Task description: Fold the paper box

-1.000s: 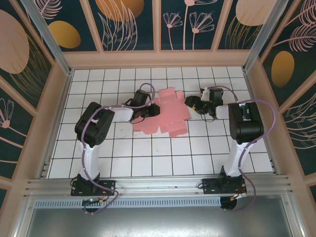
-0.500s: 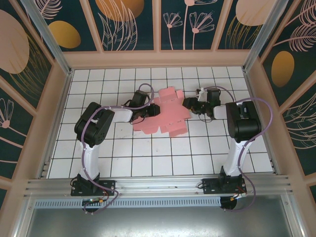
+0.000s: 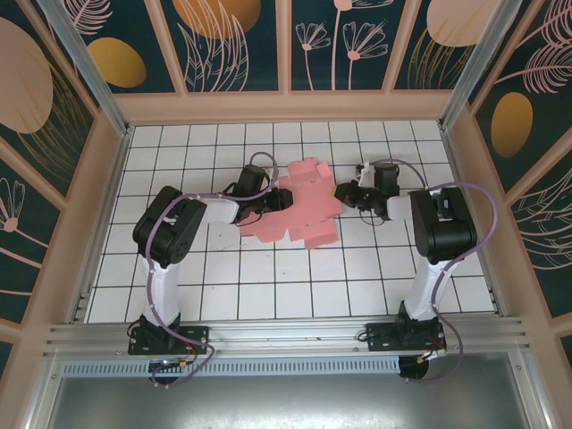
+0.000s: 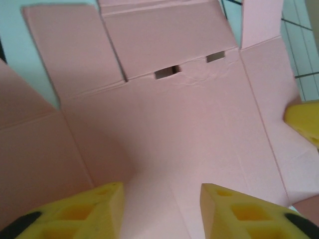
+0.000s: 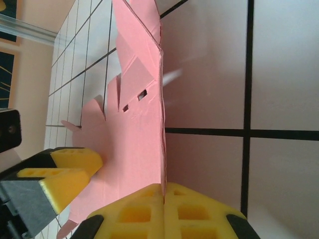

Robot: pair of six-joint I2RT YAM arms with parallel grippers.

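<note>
Right gripper (image 5: 163, 191) pinched fully closed on the right edge of the pink thin-card die-cut paper box (image 3: 302, 210). Left gripper (image 4: 162, 194) has its jaws apart with nothing between them, over the sheet's left panel. The box lies mid-table on the white square-tiled table (image 3: 268, 277), between the two grippers, mostly flat. Farther back, two small slots sit along a crease and the far flaps look partly folded up.

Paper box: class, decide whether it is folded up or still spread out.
Largely spread: the paper box lies open with flaps splayed on the tiles; the right end effector pinches one edge.
</note>
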